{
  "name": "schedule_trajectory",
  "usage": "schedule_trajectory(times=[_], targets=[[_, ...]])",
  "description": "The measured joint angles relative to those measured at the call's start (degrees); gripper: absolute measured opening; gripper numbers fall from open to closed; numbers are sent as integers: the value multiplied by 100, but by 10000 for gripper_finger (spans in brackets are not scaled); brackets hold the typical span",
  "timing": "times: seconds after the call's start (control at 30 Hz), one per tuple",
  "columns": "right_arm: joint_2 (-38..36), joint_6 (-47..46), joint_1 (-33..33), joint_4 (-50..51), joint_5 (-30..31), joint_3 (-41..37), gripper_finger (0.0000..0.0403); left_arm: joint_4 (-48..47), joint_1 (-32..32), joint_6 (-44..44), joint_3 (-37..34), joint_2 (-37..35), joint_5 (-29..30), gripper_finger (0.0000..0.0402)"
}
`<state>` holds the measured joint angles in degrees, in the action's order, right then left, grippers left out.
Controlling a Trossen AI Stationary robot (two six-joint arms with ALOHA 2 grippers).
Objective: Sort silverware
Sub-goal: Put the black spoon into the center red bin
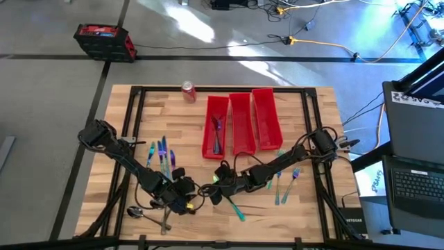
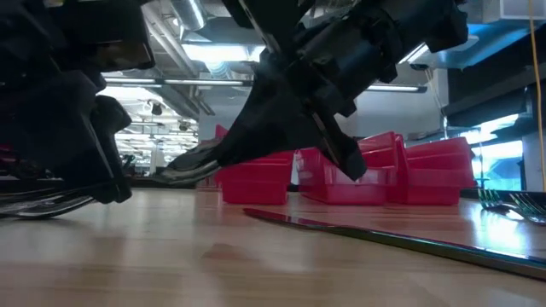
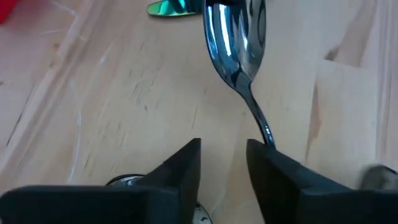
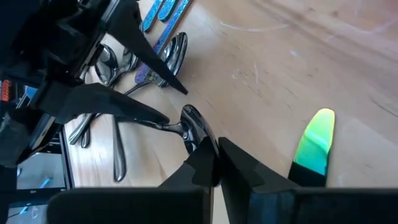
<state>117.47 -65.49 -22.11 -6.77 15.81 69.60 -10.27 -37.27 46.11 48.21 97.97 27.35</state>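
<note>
Knife [image 2: 375, 236] lies loose up front. Just behind, your L gripper [image 3: 222, 165] stands released beside the spoon [image 3: 236, 43] handle, since R gripper [image 4: 214, 158] is clenched on its bowl, prob. a handover. Bins [image 1: 241, 121] wait farther back, one w/ cutlery.

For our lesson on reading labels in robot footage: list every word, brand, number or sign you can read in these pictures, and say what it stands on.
No text can be read for certain.
Red soda can: printing too small to read.
Red and black case on the floor: label blurred.
Grey box right of the table: light lettering, unreadable.
Red bins and silverware: no markings visible.
</note>
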Motion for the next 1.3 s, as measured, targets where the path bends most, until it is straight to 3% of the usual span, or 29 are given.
schedule_trajectory(times=[0.27, 0.93, 1.3], targets=[[-111, -14, -37, 189, 110, 7, 0, -163, 132, -120, 0, -2, -46, 190], [-656, 229, -35, 1462, 260, 13, 0, -287, 358, 8, 0, -19, -66, 192], [-1069, 477, -74, 2224, 312, 13, 0, -315, 679, 30, 11, -283, -623, 200]])
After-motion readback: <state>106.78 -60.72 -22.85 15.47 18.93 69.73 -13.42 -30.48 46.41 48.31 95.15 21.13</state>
